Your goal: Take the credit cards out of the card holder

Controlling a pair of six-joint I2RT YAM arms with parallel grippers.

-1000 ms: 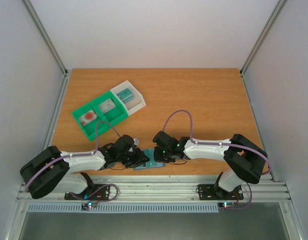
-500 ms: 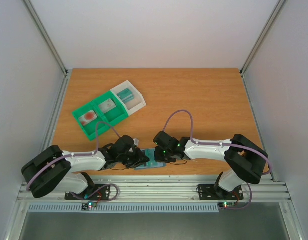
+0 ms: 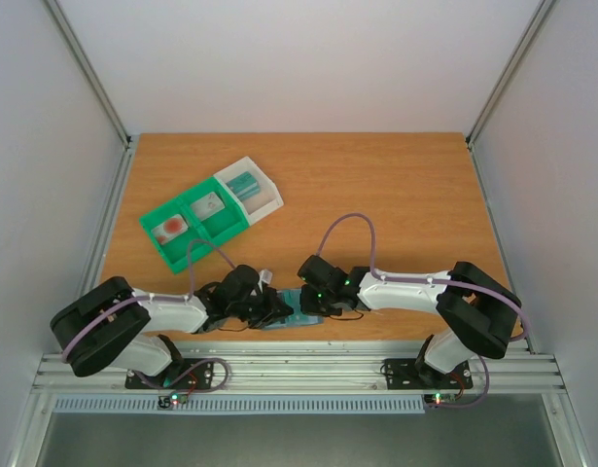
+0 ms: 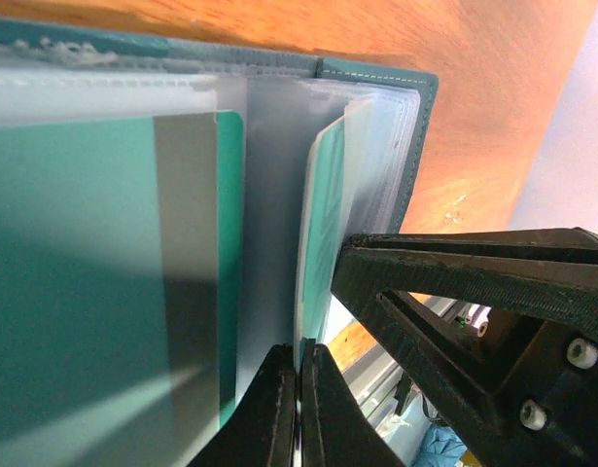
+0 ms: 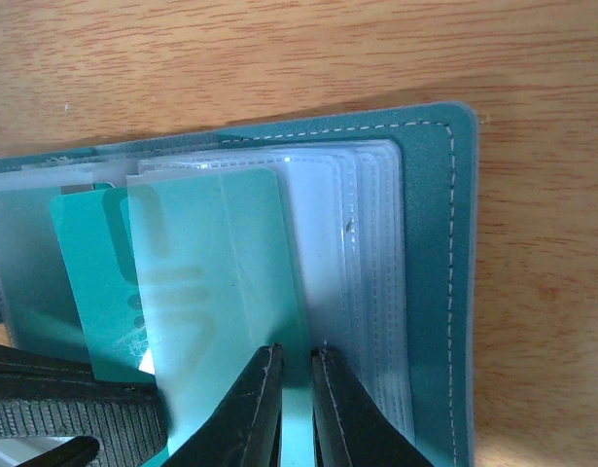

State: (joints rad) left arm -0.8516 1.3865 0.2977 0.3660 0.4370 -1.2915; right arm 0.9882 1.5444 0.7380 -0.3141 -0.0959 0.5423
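The teal-blue card holder lies open near the table's front edge between both grippers. Its clear sleeves fan out over the stitched cover. One teal credit card juts sideways out of a raised sleeve. My left gripper is shut on the thin edge of that card. My right gripper is pinched on the raised sleeve, jaws a sliver apart. A second teal credit card with a grey stripe lies flat in another sleeve. From above, the left gripper and right gripper almost touch.
A green tray with a white bin at its end stands at the back left, small items in its compartments. The right gripper's black finger crowds the left wrist view. The metal rail runs just in front of the holder.
My left gripper's jaws have closed onto the card edge. The left arm's elbow has shifted slightly right. The right arm and the card holder have not moved.
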